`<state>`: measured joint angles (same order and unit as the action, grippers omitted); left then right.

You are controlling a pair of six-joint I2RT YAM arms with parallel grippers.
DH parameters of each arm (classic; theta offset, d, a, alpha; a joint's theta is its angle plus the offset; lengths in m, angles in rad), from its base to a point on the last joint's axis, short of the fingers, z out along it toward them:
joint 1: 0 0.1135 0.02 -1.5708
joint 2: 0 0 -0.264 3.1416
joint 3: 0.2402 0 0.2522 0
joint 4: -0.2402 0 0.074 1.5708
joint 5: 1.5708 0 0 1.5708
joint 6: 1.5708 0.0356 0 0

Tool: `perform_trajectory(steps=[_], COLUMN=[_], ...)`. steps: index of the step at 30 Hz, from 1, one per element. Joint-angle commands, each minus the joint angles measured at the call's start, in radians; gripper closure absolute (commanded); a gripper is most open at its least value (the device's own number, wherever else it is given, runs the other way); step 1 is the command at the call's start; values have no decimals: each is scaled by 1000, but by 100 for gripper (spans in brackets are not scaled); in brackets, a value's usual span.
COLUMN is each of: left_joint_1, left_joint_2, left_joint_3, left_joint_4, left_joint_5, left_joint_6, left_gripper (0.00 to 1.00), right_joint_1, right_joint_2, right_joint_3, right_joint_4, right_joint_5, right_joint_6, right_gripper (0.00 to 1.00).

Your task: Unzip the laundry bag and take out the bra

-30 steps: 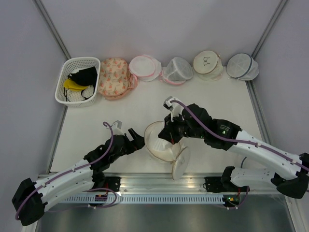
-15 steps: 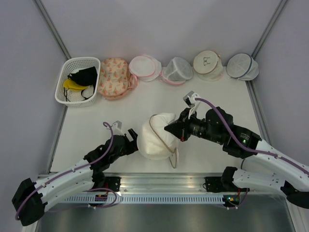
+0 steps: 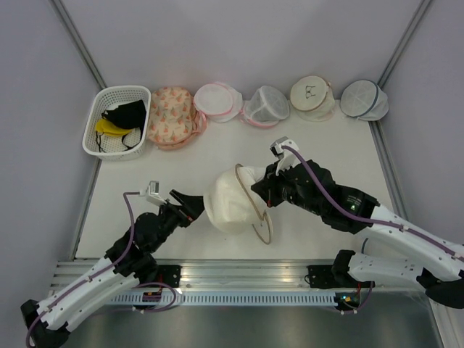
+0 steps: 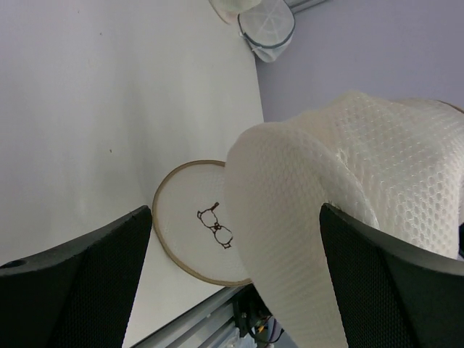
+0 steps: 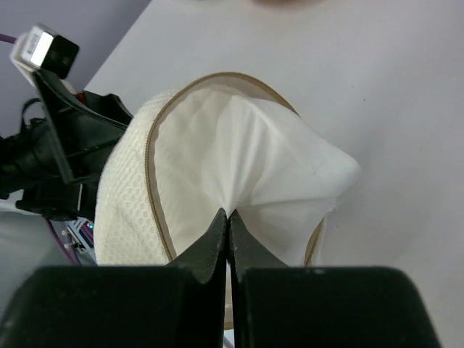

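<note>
The laundry bag (image 3: 226, 203) hangs unzipped from my right gripper above the table's front middle, its tan-trimmed flat face (image 3: 261, 220) hanging open to the right. In the left wrist view its mesh (image 4: 319, 203) appears between my fingers and the flat face (image 4: 206, 221) shows the black glasses mark. My right gripper (image 3: 257, 190) is at the bag's mouth, shut (image 5: 228, 214) on smooth white fabric of the bra (image 5: 268, 167), which bulges out of the opening. My left gripper (image 3: 196, 207) is open (image 4: 235, 210) against the bag's left side, one finger (image 4: 80, 275) at the bag, the other clear of it.
At the back stand a white basket (image 3: 99, 138) holding black and yellow bras, a floral pouch (image 3: 170, 116), two pink-trimmed pouches (image 3: 217, 101) (image 3: 266, 105), another cream pouch with a glasses mark (image 3: 312, 94) and a blue-trimmed one (image 3: 364, 99). Grey walls close both sides.
The bag has rolled so that its mouth faces right and its flat face hangs open. My right gripper has closed on white fabric at the mouth. My left arm has risen.
</note>
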<state>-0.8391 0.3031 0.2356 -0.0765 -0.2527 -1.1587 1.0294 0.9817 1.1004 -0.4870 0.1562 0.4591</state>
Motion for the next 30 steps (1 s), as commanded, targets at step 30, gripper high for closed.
perform_trajectory(steps=[30], left_joint_1=[0], left_joint_2=[461], left_joint_3=[303], left_joint_4=[147], left_joint_5=[130], left_joint_6=[241], left_gripper=[0], right_joint_1=[-2], right_joint_2=[207], right_joint_3=[-168], right_joint_4=[114], right_joint_5=[-202], right_joint_6=[-45], right_gripper=[100])
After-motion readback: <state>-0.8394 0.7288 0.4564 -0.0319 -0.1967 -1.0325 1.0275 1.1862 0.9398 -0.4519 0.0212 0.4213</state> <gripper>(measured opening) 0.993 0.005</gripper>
